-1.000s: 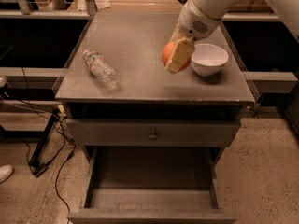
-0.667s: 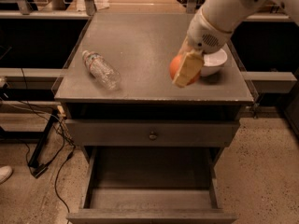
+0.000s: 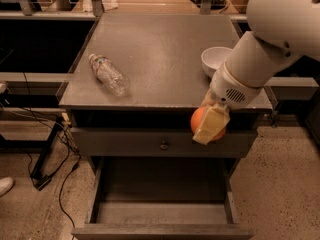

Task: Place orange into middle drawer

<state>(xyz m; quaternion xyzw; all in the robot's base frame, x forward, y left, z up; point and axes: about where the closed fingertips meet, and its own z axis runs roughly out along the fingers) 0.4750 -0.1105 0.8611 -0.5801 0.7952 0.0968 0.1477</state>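
The orange (image 3: 197, 120) is held in my gripper (image 3: 208, 129), whose pale fingers (image 3: 213, 124) are shut around it. It hangs in the air just past the cabinet's front edge, in front of the right part of the closed drawer front with a round knob (image 3: 164, 145). The middle drawer (image 3: 160, 212) is pulled open below, a wide shallow grey tray with nothing in it. The orange is above the drawer's right rear part, well clear of its floor. My white arm comes in from the upper right.
On the cabinet top (image 3: 160, 39) a white bowl (image 3: 215, 59) stands at the right, partly behind my arm, and a clear plastic bottle (image 3: 108, 74) lies at the left. Cables (image 3: 45, 154) run on the floor at the left, with a shoe (image 3: 5, 185) nearby.
My gripper has carried the orange from beside the bowl above the cabinet top, forward and down past the front edge, to above the open drawer.
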